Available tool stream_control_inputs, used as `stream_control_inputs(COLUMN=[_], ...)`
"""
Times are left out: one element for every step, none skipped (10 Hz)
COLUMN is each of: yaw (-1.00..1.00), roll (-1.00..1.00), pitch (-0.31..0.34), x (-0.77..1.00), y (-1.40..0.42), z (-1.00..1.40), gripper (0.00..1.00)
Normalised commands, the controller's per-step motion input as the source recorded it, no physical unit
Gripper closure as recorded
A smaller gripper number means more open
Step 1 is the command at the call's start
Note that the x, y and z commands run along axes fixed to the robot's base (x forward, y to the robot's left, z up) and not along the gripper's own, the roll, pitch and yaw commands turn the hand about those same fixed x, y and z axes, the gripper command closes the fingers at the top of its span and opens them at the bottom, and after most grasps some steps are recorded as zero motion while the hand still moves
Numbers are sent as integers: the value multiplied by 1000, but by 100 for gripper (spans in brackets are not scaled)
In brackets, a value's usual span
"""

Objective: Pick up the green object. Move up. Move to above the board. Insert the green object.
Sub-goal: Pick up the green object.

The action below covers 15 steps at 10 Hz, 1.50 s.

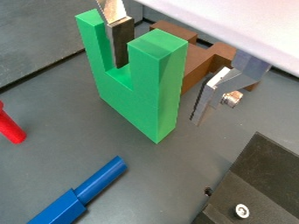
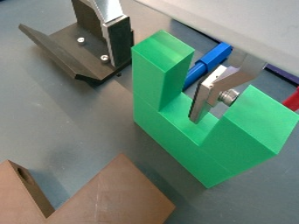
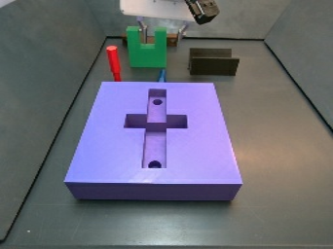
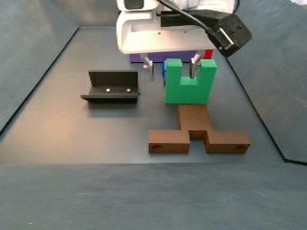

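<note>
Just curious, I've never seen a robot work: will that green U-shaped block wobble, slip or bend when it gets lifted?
Probably rigid: the green object looks solid. Its flat base suggests no rolling. The gripper straddles one prong, whose smooth faces might slip slightly.

Dark grey matte floor (image 4: pixel 72 135), smooth, kinda dull sheen, soft pale reflections toward near edge. Thin dark seam where floor meets side wall (image 4: pixel 24 45). Walls plain grey, box-like enclosure, closing in on both sides and back in both side views. Back wall (image 3: pixel 247 15) lighter up top. Light even, diffuse, shadows soft and short. Wrist views: same grey floor, bit of grey wall in the first.
</note>
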Motion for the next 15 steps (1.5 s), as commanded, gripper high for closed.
stream_control_inputs(yaw=[0,0,0,0,0,0,0,0,0,0,0,0,0,0,0], roll=[0,0,0,0,0,0,0,0,0,0,0,0,0,0,0], pitch=[0,0,0,0,0,0,0,0,0,0,0,0,0,0,0], x=[0,0,0,0,0,0,0,0,0,0,0,0,0,0,0], y=[0,0,0,0,0,0,0,0,0,0,0,0,0,0,0], z=[0,0,0,0,0,0,0,0,0,0,0,0,0,0,0], gripper=[100,100,100,100,100,100,100,100,100,100,100,100,100,100,100])
